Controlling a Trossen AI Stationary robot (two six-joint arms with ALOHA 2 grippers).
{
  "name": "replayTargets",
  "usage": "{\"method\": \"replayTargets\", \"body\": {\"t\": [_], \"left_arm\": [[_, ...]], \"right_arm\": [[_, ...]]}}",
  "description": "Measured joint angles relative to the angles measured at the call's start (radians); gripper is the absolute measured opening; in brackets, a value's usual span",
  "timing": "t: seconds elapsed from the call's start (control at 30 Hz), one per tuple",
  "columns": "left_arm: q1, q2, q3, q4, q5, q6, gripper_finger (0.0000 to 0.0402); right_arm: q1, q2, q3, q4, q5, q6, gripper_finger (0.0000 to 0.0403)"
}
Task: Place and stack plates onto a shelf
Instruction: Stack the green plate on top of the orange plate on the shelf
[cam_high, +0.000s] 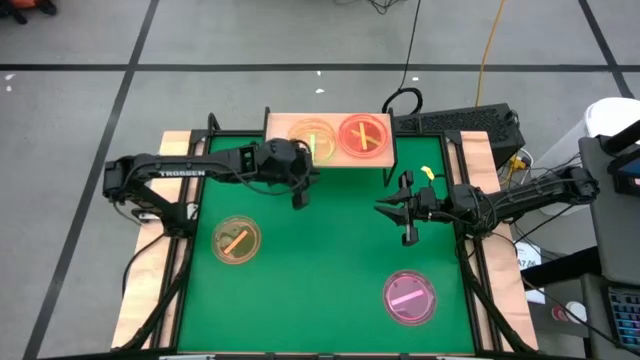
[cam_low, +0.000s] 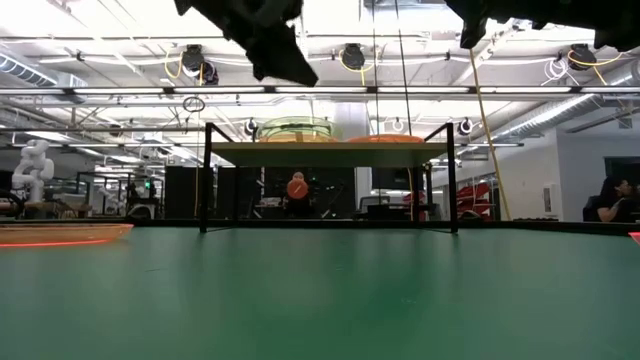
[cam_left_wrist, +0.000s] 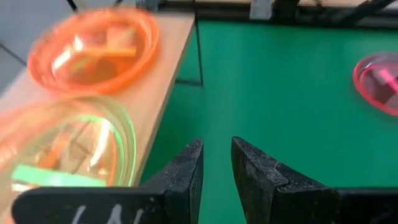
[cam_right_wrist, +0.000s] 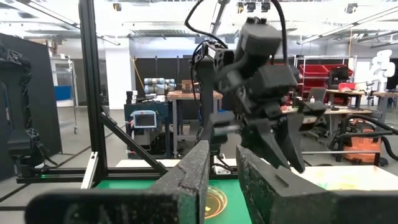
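The shelf (cam_high: 328, 158), a light-wood board on black legs, stands at the table's far edge. On it sit a green-tinted plate (cam_high: 312, 138) atop others and, to its right, an orange plate (cam_high: 362, 136). An amber plate (cam_high: 236, 240) lies flat on the green table at the left, a pink plate (cam_high: 410, 297) at the near right. My left gripper (cam_left_wrist: 217, 168) hovers open just in front of the shelf's left part, holding nothing. My right gripper (cam_right_wrist: 222, 168) hangs open and holding nothing over the table's right side, pointing toward the left arm.
Black frame posts (cam_high: 212, 125) stand at the table's far corners. Cables and a black box (cam_high: 470, 125) lie behind the shelf on the right. The green surface (cam_high: 320, 260) between the amber and pink plates holds no objects.
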Motion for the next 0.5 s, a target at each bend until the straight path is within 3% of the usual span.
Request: {"method": "replayTargets", "body": {"t": [0.5], "left_arm": [[0.098,0.12,-0.001,-0.034,-0.07,-0.064,0.009]], "right_arm": [[0.0,0.0,0.0,-0.016,0.0,0.018,0.0063]]}}
